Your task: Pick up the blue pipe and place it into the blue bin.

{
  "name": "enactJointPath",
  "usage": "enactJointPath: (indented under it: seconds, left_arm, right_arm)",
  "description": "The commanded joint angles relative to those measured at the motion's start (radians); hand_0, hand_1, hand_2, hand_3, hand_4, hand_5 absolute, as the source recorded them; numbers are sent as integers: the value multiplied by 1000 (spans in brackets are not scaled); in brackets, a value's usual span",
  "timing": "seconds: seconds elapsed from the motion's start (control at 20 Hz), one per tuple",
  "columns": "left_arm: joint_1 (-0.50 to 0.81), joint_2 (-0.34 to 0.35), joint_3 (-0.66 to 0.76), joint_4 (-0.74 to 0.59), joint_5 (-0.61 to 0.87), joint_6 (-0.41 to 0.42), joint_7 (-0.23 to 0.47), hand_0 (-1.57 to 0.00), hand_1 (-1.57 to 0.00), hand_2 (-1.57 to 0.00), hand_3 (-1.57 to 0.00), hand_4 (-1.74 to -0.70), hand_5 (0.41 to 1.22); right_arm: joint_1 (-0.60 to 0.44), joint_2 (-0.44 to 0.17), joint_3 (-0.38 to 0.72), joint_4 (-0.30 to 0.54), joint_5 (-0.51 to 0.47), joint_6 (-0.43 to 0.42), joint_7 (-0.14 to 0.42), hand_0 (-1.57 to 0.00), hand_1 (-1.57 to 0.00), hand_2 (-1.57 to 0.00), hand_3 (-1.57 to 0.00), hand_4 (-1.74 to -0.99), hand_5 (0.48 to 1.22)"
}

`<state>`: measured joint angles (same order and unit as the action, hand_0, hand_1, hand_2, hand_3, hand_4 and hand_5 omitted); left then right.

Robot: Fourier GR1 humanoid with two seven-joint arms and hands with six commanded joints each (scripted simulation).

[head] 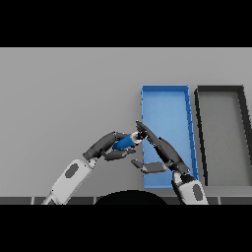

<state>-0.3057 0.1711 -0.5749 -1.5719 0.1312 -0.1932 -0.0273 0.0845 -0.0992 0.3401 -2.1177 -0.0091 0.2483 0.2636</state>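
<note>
- Head view: the blue pipe (125, 142) is off the grey table (64, 98), held in the air just left of the blue bin (188, 128), near the middle of the bin's left wall. It lies tilted, its right end raised toward two o'clock.
- The left hand (106, 146) comes in from seven o'clock with its fingers curled around the pipe's lower-left part. That wrap looks like the only thing carrying the pipe, which would explain why it stays level enough without the table under it.
- The right hand (165, 152) reaches up from five o'clock over the bin's near-left portion. Its fingers are straight and point toward eleven o'clock, with the fingertips (141, 129) at the pipe's pale right end; the thumb sticks out to nine o'clock. It clasps nothing. Whether the tips actually touch the pipe end I cannot tell.
- My reading: the right hand is set there to receive or steady the pipe, since the bin lies on its side and the left arm would have to stretch across.
- The bin runs lengthwise from six to twelve o'clock, and what shows of its floor is bare, so the pipe is not yet in it.
- A dark tray (244, 133) sits just beside the bin at three o'clock, playing no part.
</note>
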Motion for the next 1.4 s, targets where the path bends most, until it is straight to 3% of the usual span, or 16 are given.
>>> enactJointPath:
  seconds: [0.0, 0.2, 0.3, 0.45, 0.65, 0.7, 0.75, 0.85, 0.9, 0.95, 1.0, 1.1, 1.15, 1.25, 1.35]
  left_arm:
    - [-1, -8, -4, 4, -4, 0, 0, -1571, -1571, -1571, -1437, -1732, 1221]
    - [-9, -12, 12, 29, 5, -24, -45, -1571, -1571, -1571, -1484, -1731, 1221]
    - [-13, -10, 15, 32, 18, -40, -43, -1571, -1571, -1571, -1504, -1730, 1221]
    - [-7, -4, 19, 14, 31, -49, -29, -1571, -1571, -1571, -1515, -1733, 1221]
    - [-14, -4, 23, 20, 47, -75, -14, -1571, -1571, -1571, -1474, -1720, 1221]
    - [-16, -6, 26, 29, 49, -81, -29, -1571, -1567, -1571, -1395, -1717, 1221]
    - [-24, -6, 21, 28, 16, -74, -69, -1496, -1393, -1367, -1150, -1630, 1221]
    - [-46, 24, -3, 30, -79, -37, -28, -993, -895, -875, -736, -1587, 1221]
    - [-27, 25, -9, 17, -94, -25, -34, -879, -828, -796, -667, -1611, 1221]
    - [-30, 22, -6, 13, -93, -23, -23, -895, -867, -845, -656, -1637, 1221]
    - [-11, 7, -2, 14, -74, -18, -37, -1030, -1008, -990, -623, -1658, 1192]
    - [-6, -13, 20, 13, -14, -31, -50, -1225, -1211, -1199, -525, -1688, 1203]
    - [3, -14, 28, 15, 7, -39, -57, -1294, -1283, -1274, -533, -1698, 1206]
    - [6, -17, 26, 2, 17, -41, -37, -1394, -1386, -1381, -550, -1714, 1212]
    - [8, -11, 13, -10, 7, -33, -18, -1458, -1453, -1449, -591, -1724, 1215]
  right_arm:
    - [-32, 5, 11, 1, 1, 6, 13, 1, 1, 1, 1, -1294, 532]
    - [-166, 22, 23, 27, -27, 32, 33, 1, 1, 1, 1, -1251, 535]
    - [-223, 41, 30, 36, -35, 23, 90, 1, 1, 1, 1, -1233, 528]
    - [-277, 58, 23, 76, -44, 20, 126, 1, 1, 1, 1, -1222, 512]
    - [-361, 70, 10, 149, -72, 52, 134, -14, -36, -68, -11, -1241, 516]
    - [-371, 68, 8, 152, -84, 59, 143, -54, -83, -115, -43, -1268, 519]
    - [-393, 69, 5, 170, -83, 64, 147, -138, -166, -193, -106, -1308, 523]
    - [-418, 76, 5, 203, -85, 80, 169, -478, -500, -500, -375, -1390, 538]
    - [-431, 74, 0, 202, -100, 92, 170, -697, -714, -714, -562, -1453, 551]
    - [-437, 89, 10, 209, -108, 92, 160, -872, -886, -886, -701, -1503, 573]
    - [-446, 105, 7, 217, -133, 89, 174, -1012, -1023, -1023, -828, -1541, 604]
    - [-424, 123, 17, 215, -144, 81, 185, -1213, -1220, -1220, -1096, -1492, 706]
    - [-420, 134, 17, 225, -135, 78, 163, -1285, -1290, -1290, -1191, -1475, 809]
    - [-424, 141, 23, 221, -93, 59, 128, -1388, -1391, -1391, -1328, -1458, 957]
    - [-406, 136, 40, 209, -47, 66, 96, -1454, -1456, -1456, -1415, -1459, 1052]
